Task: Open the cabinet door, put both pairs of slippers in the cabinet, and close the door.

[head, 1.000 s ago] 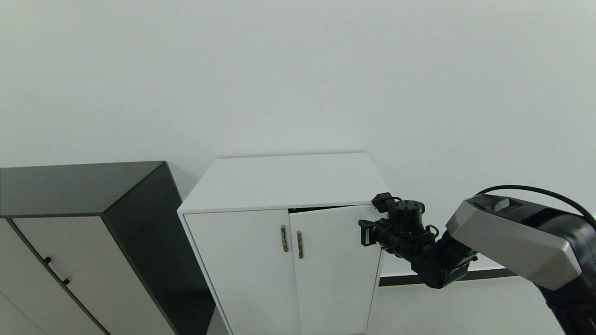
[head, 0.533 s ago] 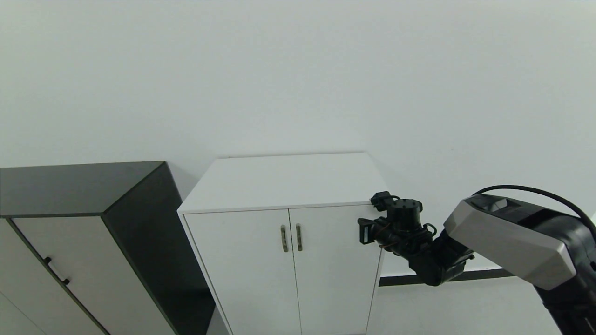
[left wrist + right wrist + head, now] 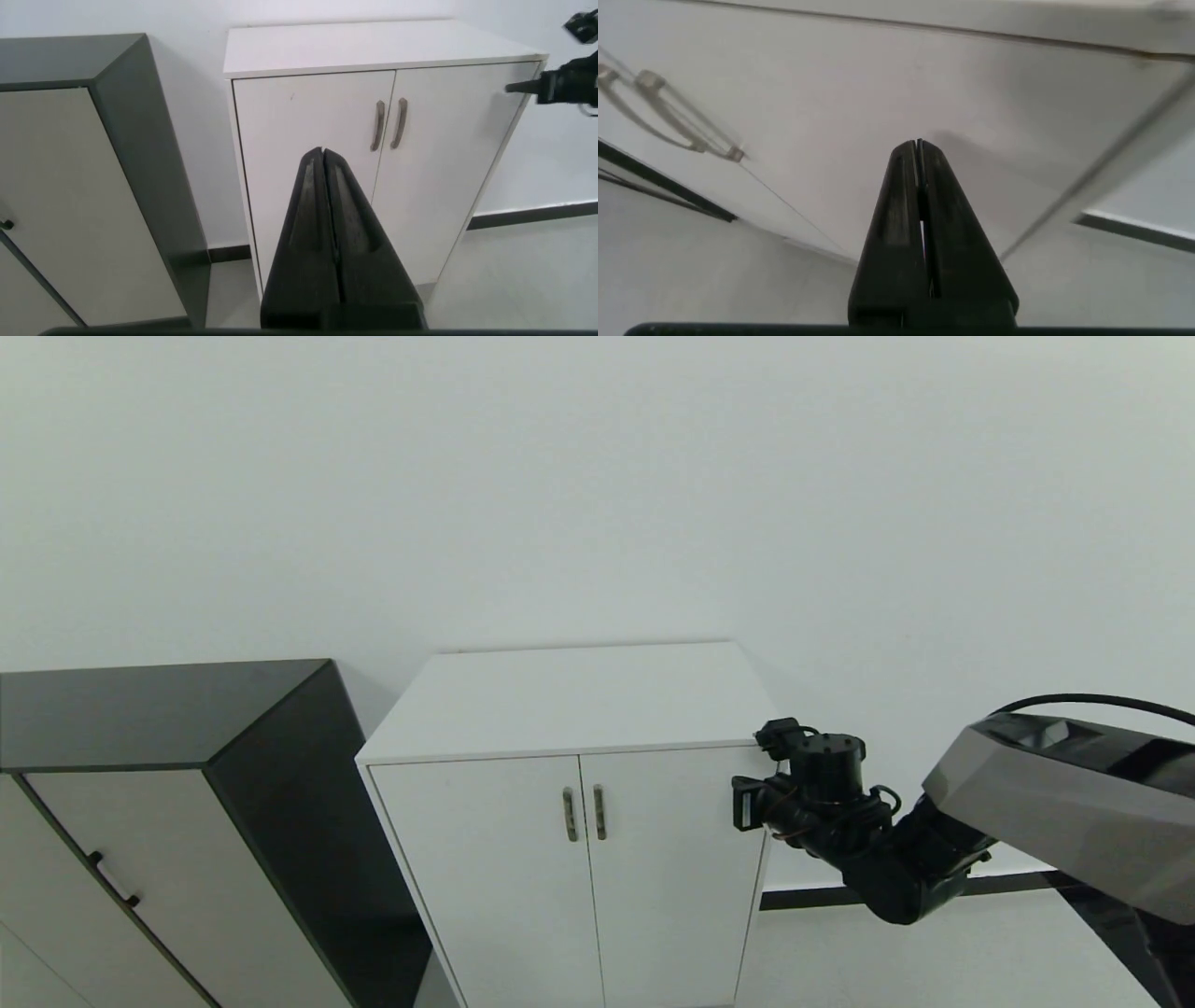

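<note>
The left hand (image 3: 323,155) has its two fingers pressed flat together with nothing between them. It points at the white cabinet from well in front of it.

Furthest left, a dark grey cabinet (image 3: 168,709) with pale doors stands against the wall (image 3: 597,476). Just beside it is the white cabinet (image 3: 569,695), also backed against the wall. Its left door (image 3: 485,877) and right door (image 3: 672,877) are both shut, flush with each other. Their two slim upright handles (image 3: 568,814) sit side by side at the middle seam.

The right hand (image 3: 742,803) is at the upper right corner of the right door, close to the door's outer edge. Its fingers (image 3: 901,177) are closed tight and hold nothing. Whether the tip touches the door panel cannot be told. Behind the arm, a dark skirting strip (image 3: 803,898) runs along the foot of the wall.
</note>
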Controlling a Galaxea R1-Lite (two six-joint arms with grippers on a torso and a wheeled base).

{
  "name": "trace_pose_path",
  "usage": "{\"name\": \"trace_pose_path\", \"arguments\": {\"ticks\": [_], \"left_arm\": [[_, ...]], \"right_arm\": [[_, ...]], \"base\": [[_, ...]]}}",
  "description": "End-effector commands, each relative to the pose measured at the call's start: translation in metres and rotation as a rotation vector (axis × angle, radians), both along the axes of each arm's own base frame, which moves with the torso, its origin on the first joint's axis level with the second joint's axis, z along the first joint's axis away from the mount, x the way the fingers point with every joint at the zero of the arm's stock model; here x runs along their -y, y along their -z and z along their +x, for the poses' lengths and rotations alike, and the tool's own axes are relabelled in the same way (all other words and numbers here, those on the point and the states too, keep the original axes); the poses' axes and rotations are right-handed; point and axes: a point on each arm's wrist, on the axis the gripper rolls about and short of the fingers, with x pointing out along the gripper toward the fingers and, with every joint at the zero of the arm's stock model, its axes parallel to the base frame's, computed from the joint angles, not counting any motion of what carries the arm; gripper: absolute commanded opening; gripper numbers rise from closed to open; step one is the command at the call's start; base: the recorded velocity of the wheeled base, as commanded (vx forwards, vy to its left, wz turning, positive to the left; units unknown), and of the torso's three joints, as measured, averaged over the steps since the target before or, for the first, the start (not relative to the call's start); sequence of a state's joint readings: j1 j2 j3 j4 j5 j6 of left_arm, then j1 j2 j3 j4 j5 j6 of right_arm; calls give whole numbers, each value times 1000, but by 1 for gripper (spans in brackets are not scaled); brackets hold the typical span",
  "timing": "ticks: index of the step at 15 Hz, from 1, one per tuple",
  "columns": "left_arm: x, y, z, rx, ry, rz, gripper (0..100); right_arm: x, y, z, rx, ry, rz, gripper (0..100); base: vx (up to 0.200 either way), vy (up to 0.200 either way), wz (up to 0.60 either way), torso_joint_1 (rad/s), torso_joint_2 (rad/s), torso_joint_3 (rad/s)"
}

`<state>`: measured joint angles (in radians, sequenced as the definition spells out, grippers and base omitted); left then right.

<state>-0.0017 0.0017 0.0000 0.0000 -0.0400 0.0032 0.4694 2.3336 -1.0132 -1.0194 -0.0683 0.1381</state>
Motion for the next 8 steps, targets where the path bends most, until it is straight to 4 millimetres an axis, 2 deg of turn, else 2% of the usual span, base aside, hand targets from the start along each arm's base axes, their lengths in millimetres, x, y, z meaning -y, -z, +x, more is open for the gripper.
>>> {"name": "trace_pose_path", "arguments": {"ticks": [1,3,4,5,6,7,8], "left_arm": [[0,0,0,0,0,0,0],[0,0,0,0,0,0,0],[0,0,0,0,0,0,0],[0,0,0,0,0,0,0],[0,0,0,0,0,0,0],[0,0,0,0,0,0,0],[0,0,0,0,-2,0,0]], "right_arm": [[24,-51,-50,34,52,-2,0],[54,-74,-89,46,139,-20,0],[60,-79,-98,55,162,-20,0],[84,-98,-131,90,250,-25,0],[97,-105,-152,100,300,-35,0],[105,-107,-164,100,325,-43,0],[124,-115,-196,100,382,-67,0]], "base": [[0,0,0,0,0,0],[0,0,0,0,0,0],[0,0,0,0,0,0],[0,0,0,0,0,0],[0,0,0,0,0,0],[0,0,0,0,0,0],[0,0,0,0,0,0]]}}
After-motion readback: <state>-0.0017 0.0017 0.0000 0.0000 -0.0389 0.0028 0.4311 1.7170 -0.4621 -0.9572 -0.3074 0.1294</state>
